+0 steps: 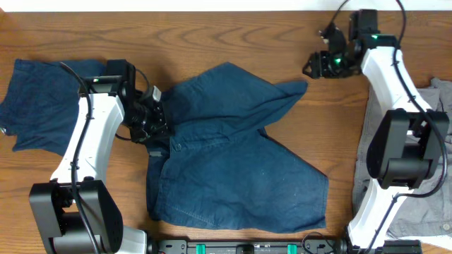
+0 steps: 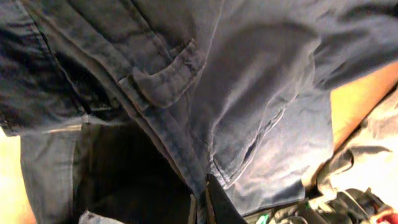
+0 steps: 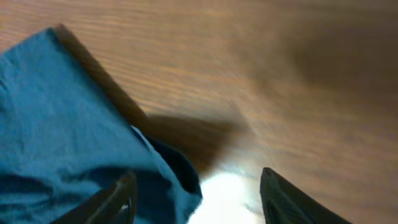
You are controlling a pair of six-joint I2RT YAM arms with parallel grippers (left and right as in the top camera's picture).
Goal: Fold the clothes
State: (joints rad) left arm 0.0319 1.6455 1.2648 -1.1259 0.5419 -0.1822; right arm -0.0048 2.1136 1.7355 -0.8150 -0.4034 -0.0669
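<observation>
Dark blue denim shorts (image 1: pixel 233 152) lie spread on the wooden table, one leg folded up toward the back right corner (image 1: pixel 293 88). My left gripper (image 1: pixel 157 120) is shut on the shorts' waistband edge at their left side; the left wrist view shows the fingers (image 2: pixel 202 208) pinching the denim, with a back pocket (image 2: pixel 165 74) above. My right gripper (image 1: pixel 314 65) is open and empty, just right of the folded corner of the shorts. In the right wrist view its fingers (image 3: pixel 196 196) straddle that blue fabric corner (image 3: pixel 93 143) without holding it.
Another dark blue garment (image 1: pixel 42 99) lies at the left edge of the table. A grey garment (image 1: pixel 427 176) lies at the right edge under the right arm. Bare wood (image 1: pixel 212 35) runs along the back.
</observation>
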